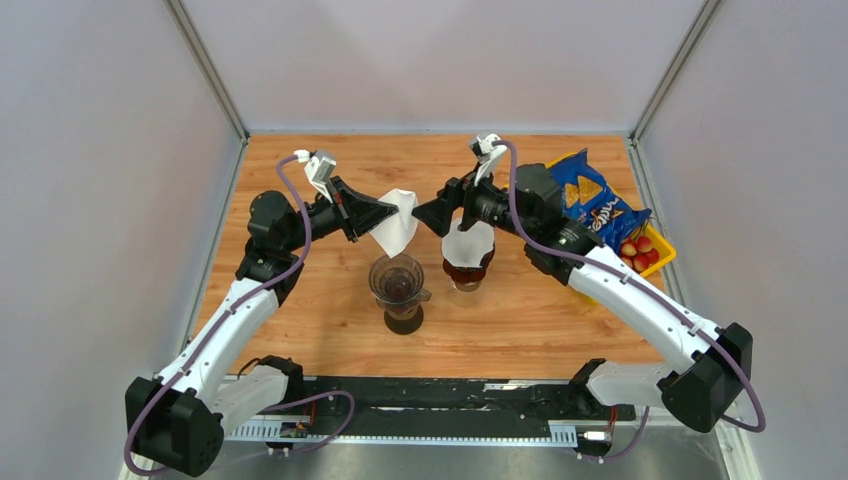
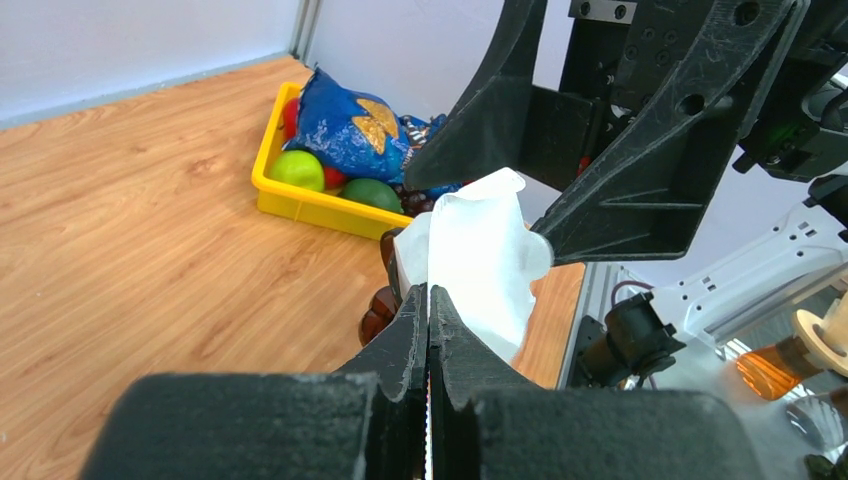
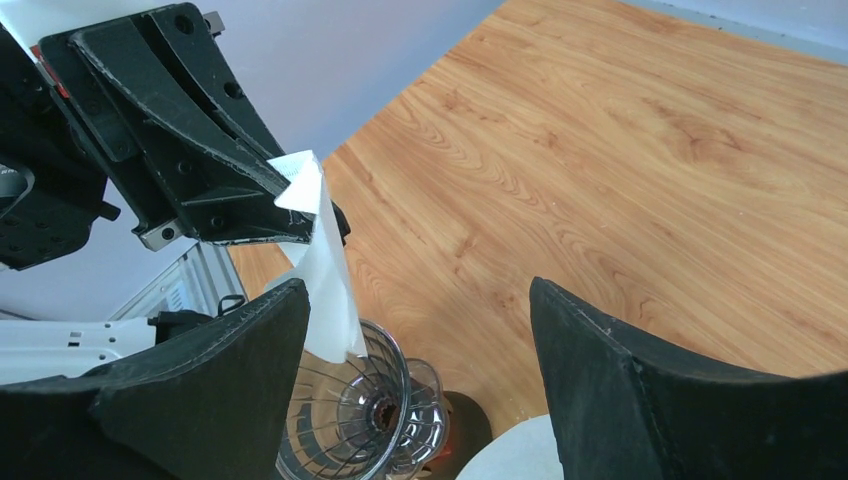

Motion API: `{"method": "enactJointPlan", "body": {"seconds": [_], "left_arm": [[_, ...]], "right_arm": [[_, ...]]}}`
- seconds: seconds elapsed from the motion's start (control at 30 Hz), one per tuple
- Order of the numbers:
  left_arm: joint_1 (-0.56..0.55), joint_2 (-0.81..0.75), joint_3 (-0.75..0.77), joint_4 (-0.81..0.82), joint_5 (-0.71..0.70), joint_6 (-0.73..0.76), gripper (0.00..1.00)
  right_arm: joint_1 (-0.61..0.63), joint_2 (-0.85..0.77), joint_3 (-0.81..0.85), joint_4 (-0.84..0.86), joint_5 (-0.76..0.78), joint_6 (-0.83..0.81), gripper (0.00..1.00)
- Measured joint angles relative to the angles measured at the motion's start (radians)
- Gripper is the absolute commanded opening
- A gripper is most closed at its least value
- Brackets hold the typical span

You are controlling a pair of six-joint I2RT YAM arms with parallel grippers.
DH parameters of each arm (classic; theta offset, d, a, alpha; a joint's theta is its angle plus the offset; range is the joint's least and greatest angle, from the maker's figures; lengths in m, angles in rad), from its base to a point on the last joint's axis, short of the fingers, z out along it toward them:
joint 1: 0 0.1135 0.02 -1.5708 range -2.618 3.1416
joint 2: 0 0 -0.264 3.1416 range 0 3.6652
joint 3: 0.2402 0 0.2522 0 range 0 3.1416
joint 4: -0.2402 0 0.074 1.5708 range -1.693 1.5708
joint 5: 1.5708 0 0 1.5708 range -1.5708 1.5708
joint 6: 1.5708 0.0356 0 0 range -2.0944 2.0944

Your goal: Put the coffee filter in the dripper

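The white coffee filter (image 1: 400,226) hangs in the air, and my left gripper (image 1: 390,213) is shut on its upper edge. Its pointed lower end sits just above the rim of the clear glass dripper (image 1: 397,279), which stands on a dark base. In the left wrist view the filter (image 2: 483,255) sticks out past my left gripper (image 2: 428,296), whose jaws are pressed together. My right gripper (image 1: 425,214) is open, facing the filter from the right. In the right wrist view my right gripper (image 3: 420,335) frames the filter (image 3: 325,270) and the dripper (image 3: 350,415), gripping nothing.
A second brown holder with a stack of white filters (image 1: 468,243) stands right of the dripper. A yellow tray (image 1: 661,262) at the back right holds a blue chip bag (image 1: 590,196) and fruit. Grey walls enclose the wooden table (image 1: 300,330).
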Motion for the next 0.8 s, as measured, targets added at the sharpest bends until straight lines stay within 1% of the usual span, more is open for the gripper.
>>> {"method": "enactJointPlan", "body": {"seconds": [0.13,0.27,0.5,0.6,0.8], "left_arm": [[0.000,0.000,0.000,0.000,0.001,0.000,0.00],[0.000,0.000,0.000,0.001,0.011,0.000,0.00],[0.000,0.000,0.000,0.042,0.066,-0.014,0.00],[0.000,0.000,0.000,0.082,0.094,-0.031,0.00],[0.000,0.000,0.000,0.162,0.169,-0.063,0.00]], "right_arm": [[0.000,0.018,0.007,0.002,-0.015,0.006,0.83],[0.000,0.025,0.007,0.002,0.005,0.009,0.83],[0.000,0.043,0.007,0.006,0.026,0.007,0.81],[0.000,0.055,0.007,0.005,0.000,0.001,0.79],[0.000,0.058,0.007,0.008,-0.138,-0.035,0.76]]}}
